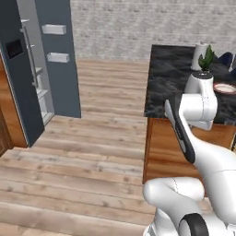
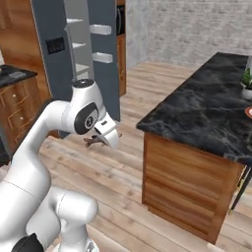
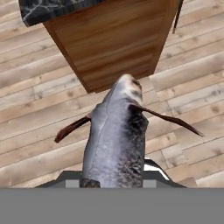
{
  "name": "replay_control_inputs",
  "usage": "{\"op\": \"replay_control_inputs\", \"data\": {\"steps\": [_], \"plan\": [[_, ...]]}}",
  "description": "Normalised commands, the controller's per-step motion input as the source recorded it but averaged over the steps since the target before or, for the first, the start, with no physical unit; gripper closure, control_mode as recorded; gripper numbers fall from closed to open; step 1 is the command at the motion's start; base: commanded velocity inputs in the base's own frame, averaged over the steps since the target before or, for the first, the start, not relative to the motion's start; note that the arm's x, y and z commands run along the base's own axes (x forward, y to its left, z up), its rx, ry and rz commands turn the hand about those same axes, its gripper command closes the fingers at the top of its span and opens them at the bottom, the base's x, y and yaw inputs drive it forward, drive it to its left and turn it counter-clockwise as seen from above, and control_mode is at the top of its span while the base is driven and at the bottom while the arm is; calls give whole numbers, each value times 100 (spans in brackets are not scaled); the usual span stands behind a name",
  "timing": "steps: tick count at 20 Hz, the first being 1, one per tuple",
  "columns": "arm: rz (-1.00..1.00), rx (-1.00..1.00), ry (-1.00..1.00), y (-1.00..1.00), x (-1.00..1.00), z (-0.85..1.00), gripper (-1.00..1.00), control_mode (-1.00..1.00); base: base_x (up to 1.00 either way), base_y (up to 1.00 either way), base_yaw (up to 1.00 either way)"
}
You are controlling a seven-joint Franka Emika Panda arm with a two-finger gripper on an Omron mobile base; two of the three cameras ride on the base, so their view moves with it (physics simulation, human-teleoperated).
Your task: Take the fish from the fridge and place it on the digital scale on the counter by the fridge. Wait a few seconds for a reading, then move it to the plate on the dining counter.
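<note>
Wooden floor is seen beneath the fish [image 3: 117, 140], gripped lengthwise in the end effector [image 2: 101, 141], with the island tabletop [image 3: 57, 8] at twelve o'clock.

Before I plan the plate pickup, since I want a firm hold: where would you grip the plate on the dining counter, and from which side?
Grip the plate at its raised red-orange rim, probably on the near edge facing the arm, coming down from above. It lies flat on the dining counter, so only the rim offers a lip. The gripper is closed on the fish, which must be released first.
</note>
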Motion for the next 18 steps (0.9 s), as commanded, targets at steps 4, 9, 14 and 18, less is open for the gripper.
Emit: {"op": "replay_control_inputs", "data": {"steps": [4, 9, 14, 18], "plan": [[0, 0, 0, 0, 0, 0, 100, 100, 6, -100, 37], [0, 0, 0, 0, 0, 0, 100, 100, 3, -100, 39], [0, 0, 0, 0, 0, 0, 100, 100, 0, -100, 41], [0, 0, 0, 0, 0, 0, 100, 100, 0, -100, 43]]}}
